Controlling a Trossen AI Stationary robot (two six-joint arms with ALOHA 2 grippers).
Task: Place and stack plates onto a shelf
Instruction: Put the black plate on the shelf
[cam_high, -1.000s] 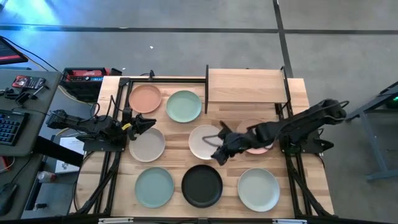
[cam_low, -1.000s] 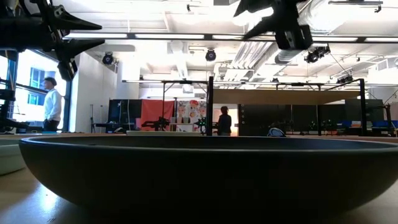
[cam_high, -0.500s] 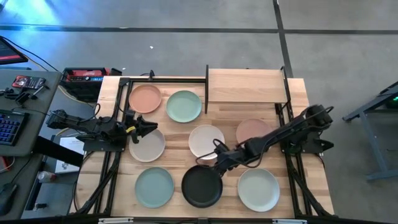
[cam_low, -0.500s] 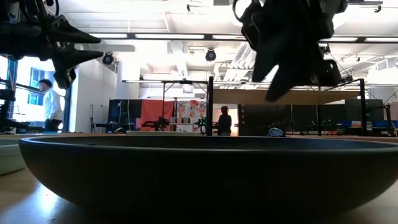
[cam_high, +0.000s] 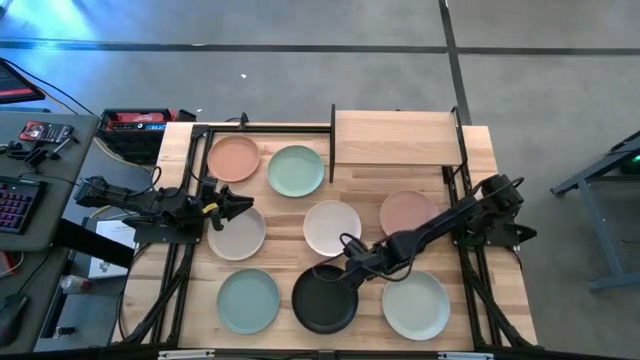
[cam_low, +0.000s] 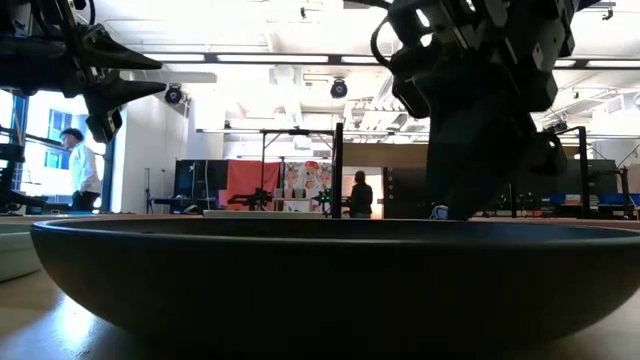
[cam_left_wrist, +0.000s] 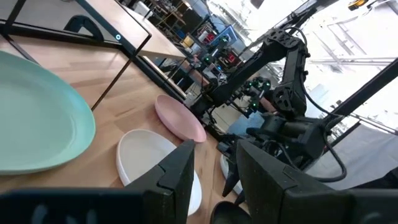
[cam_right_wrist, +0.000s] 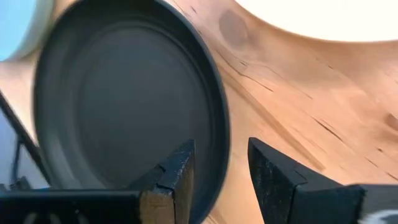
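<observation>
- The right gripper (cam_high: 345, 269) has swung from the cream plate (cam_high: 332, 227) down to the black plate's (cam_high: 324, 298) rim, lower centre; jaws apart, holding nothing, so pickup looks next.
- Shelf (cam_high: 396, 138), top centre, is bare.
- Left gripper (cam_high: 238, 204) waits open, mid-left, empty.
- Table (cam_high: 283, 212): butcher-block; workshop behind.

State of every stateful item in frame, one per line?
shelf: bare, no plate on it
black plate: flat on the table, not gripped
right pincer: open, low over the black plate's rim, one finger either side
left pincer: open, empty, at the edge of the beige plate
other seven plates: flat on the table, single, unstacked
</observation>
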